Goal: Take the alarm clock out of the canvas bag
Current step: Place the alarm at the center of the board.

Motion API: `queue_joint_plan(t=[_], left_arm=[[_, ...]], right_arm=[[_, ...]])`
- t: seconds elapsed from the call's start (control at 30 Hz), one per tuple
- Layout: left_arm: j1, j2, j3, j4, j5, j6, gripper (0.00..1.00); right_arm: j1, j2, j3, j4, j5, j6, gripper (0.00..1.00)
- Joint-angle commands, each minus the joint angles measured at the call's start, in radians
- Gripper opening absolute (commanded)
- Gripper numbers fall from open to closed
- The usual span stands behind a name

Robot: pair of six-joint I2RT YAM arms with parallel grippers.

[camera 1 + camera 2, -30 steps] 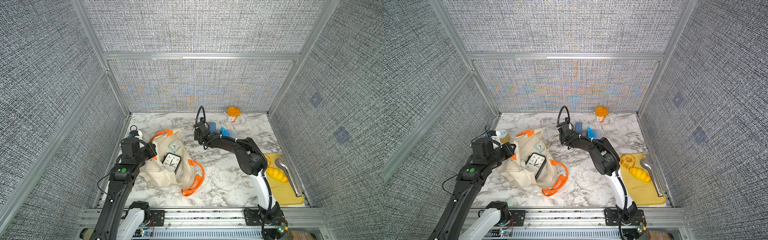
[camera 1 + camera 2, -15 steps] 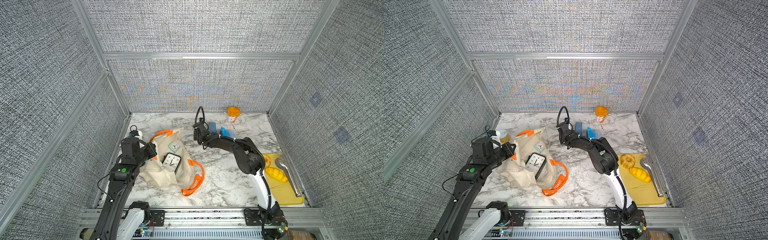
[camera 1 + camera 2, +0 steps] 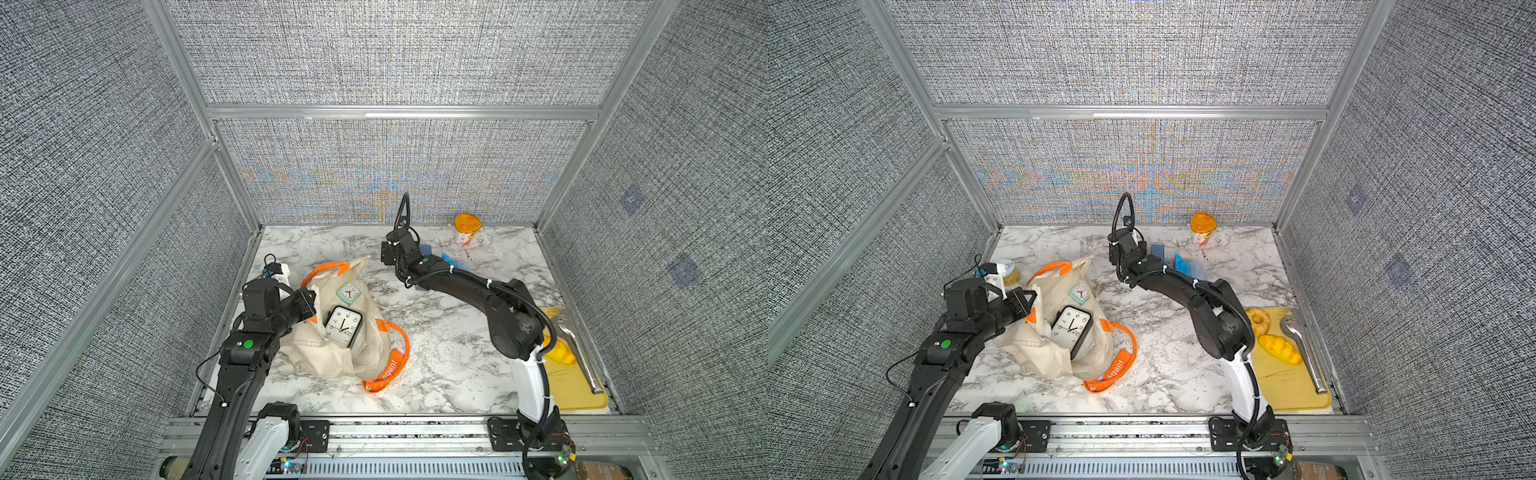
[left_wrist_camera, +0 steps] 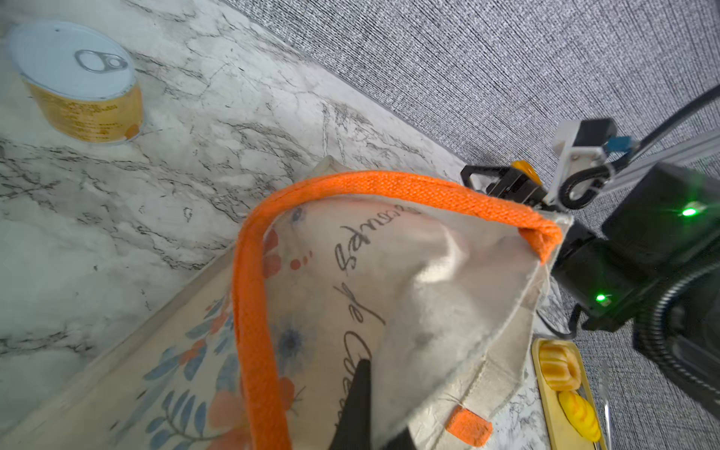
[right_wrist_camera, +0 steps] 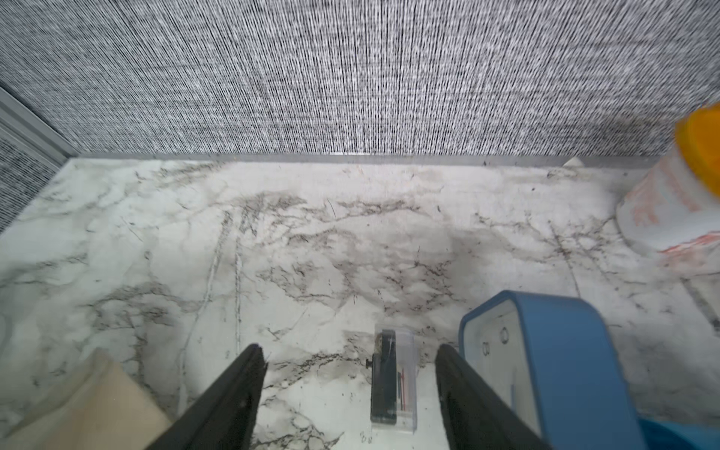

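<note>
The cream canvas bag [image 3: 332,357] [image 3: 1042,353] with orange handles lies slumped at the table's left. A black-framed alarm clock [image 3: 343,326] [image 3: 1071,326] with a white face sits in the bag's open mouth. My left gripper [image 3: 309,301] [image 4: 370,397] is shut on the bag's fabric rim [image 4: 448,311], beside the orange handle [image 4: 253,311]. My right gripper [image 3: 388,253] [image 5: 350,352] stands open near the back of the table, away from the bag. A small clear-cased clock [image 5: 393,385] stands on edge between its fingers, touching neither.
A blue clock [image 5: 545,350] [image 3: 426,251] stands right beside one right finger. A small teal clock face [image 3: 349,293] shows on the bag. A pull-tab can [image 4: 78,82] is at the left wall, an orange-lidded cup [image 3: 467,228] at the back, and a yellow board [image 3: 582,386] with bread and tongs at the right.
My right gripper has opened wider, leaving the clear-cased clock standing free on the table. The left gripper keeps its hold on the bag and has not moved.
</note>
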Motion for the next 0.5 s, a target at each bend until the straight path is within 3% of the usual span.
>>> queue_joint_plan(t=[0.0,0.27,0.37,0.47], left_arm=[[0.002,-0.017,-0.007,-0.043,0.05,0.01,0.01],[0.001,-0.077,0.002,-0.204,0.076,0.008,0.01],[0.001,-0.103,0.0,-0.262,0.09,-0.014,0.01],[0.002,-0.119,-0.012,-0.308,0.108,-0.037,0.02]], right_arm=[[0.029,-0.12,-0.062,0.037,0.045,0.025,0.72],[0.288,-0.597,-0.459,0.046,-0.163,0.187,0.71],[0.363,-0.702,-0.573,0.037,-0.246,0.316,0.71],[0.424,-0.749,-0.67,0.083,-0.238,0.419,0.71]])
